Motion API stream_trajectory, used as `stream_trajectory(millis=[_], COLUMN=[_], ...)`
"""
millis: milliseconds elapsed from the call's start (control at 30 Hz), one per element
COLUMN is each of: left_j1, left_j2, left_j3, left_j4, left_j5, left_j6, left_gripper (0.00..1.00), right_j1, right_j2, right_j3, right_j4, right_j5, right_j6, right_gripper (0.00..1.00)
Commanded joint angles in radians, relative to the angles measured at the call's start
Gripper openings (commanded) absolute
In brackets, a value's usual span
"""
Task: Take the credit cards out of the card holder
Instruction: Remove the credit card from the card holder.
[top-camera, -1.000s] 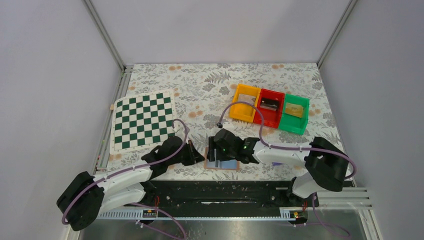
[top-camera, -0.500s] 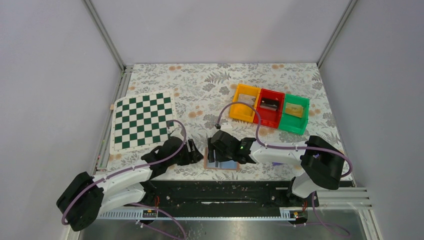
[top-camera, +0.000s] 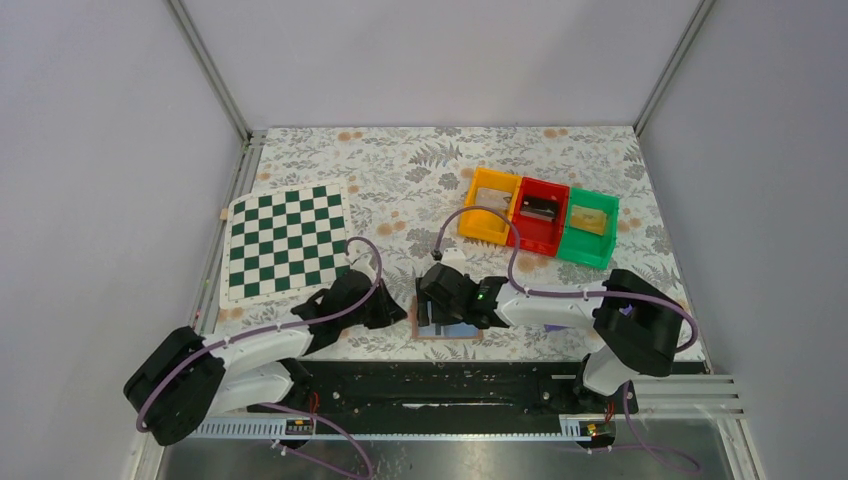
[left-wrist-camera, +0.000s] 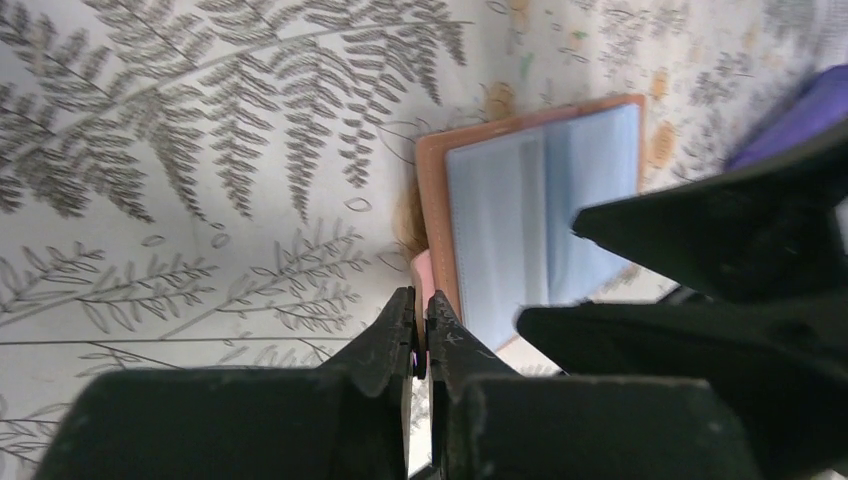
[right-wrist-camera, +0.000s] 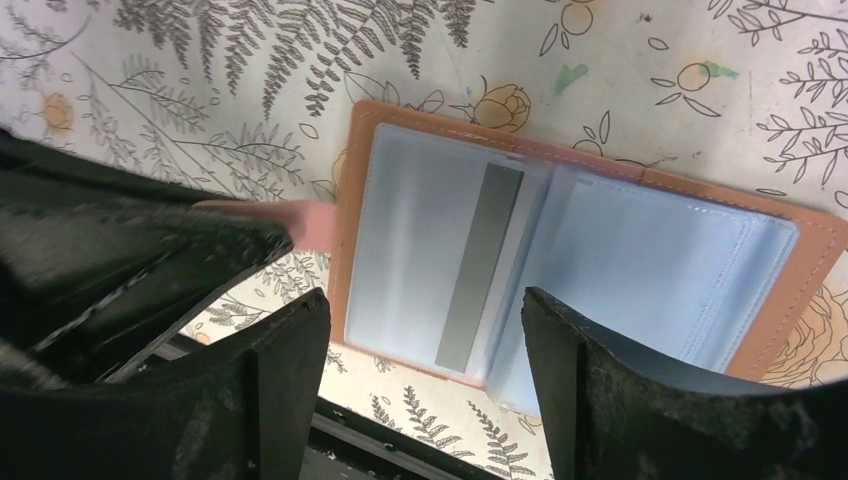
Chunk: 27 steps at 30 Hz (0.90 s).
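Note:
The tan card holder (top-camera: 457, 331) lies open near the table's front edge, pale blue sleeves up (right-wrist-camera: 820, 250) (left-wrist-camera: 430, 180). A whitish credit card (right-wrist-camera: 480, 265) with a grey stripe sits in its left sleeve. My left gripper (top-camera: 403, 312) (left-wrist-camera: 421, 330) is shut at the holder's left edge, pinching a thin pinkish tab (right-wrist-camera: 312, 222) that sticks out there. My right gripper (top-camera: 436, 312) (right-wrist-camera: 425, 300) hovers open just above the holder, one finger on each side of the centre fold, nothing between them. Its fingers (left-wrist-camera: 700, 230) cover part of the holder in the left wrist view.
A green-and-white chessboard (top-camera: 285, 245) lies at the left. Yellow (top-camera: 488, 205), red (top-camera: 540, 215) and green (top-camera: 590, 228) bins stand in a row at the back right. The black rail (top-camera: 450, 380) of the table's front edge runs right below the holder.
The left gripper opened, edged right to the holder's left edge, and shut again on the pinkish tab. The right gripper shifted slightly left over the holder and stays open.

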Motion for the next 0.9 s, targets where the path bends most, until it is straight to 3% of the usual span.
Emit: stream_trajectory(millis=[0, 333, 467, 667, 867], left_j1=[0.003, 0.004, 0.003, 0.003, 0.002], left_j2=[-0.092, -0.142, -0.142, -0.142, -0.144], left_j3=[-0.048, -0.075, -0.073, -0.066, -0.058], left_j4=[0.108, 0.110, 0.098, 0.070, 0.032], left_j5=[0.087, 0.104, 0.104, 0.100, 0.093], left_j6=[-0.060, -0.084, -0.083, -0.076, -0.065], left_gripper=[0.00, 0.00, 0.00, 0.00, 0.00], right_j1=[0.012, 0.041, 0.047, 0.046, 0.046], right_j2=[0.034, 0.111, 0.128, 0.068, 0.002], right_j3=[0.029, 0.102, 0.100, 0.073, 0.072], right_j4=[-0.013, -0.104, -0.140, -0.154, -0.209], right_j5=[0.054, 0.111, 0.129, 0.177, 0.247], right_j6=[0.024, 0.005, 0.008, 0.007, -0.013], right_gripper=[0.78, 0.77, 0.71, 0.53, 0.48])
